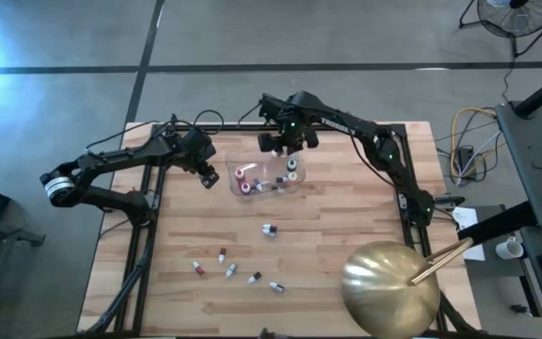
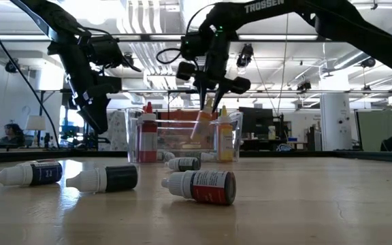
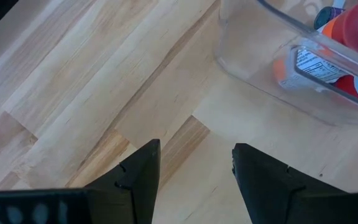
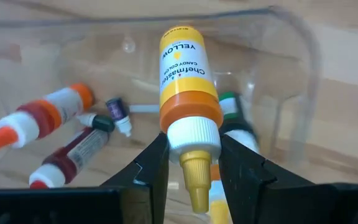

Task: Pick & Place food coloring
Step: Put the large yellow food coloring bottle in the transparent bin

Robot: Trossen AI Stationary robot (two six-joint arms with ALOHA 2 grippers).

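The food coloring bottles are split. Several lie in the clear tub (image 1: 236,166), and several more lie on their sides on the table's near half, such as one (image 1: 269,230) and another (image 2: 199,186). My right gripper (image 1: 288,151) hangs over the tub's right end, shut on a yellow bottle (image 4: 182,59) with an orange-and-white cap. My left gripper (image 1: 203,175) hovers open just left of the tub and touches nothing. In the left wrist view its fingers (image 3: 135,177) frame bare wood beside the tub's corner (image 3: 253,68). My right gripper pinches the yellow bottle by its white cap (image 4: 193,135) between the two fingers (image 4: 149,168), coming from above and pointing down. The bottle hangs tilted below the fingers (image 2: 201,124), its base inside the tub's walls and clear of the tub's floor.
A big gold dome (image 1: 390,287) with a wooden stick sits at the table's near right corner. Red, orange and dark bottles (image 4: 48,115) lie on the tub's floor under the held one. Bare wood lies between the tub and the loose bottles.
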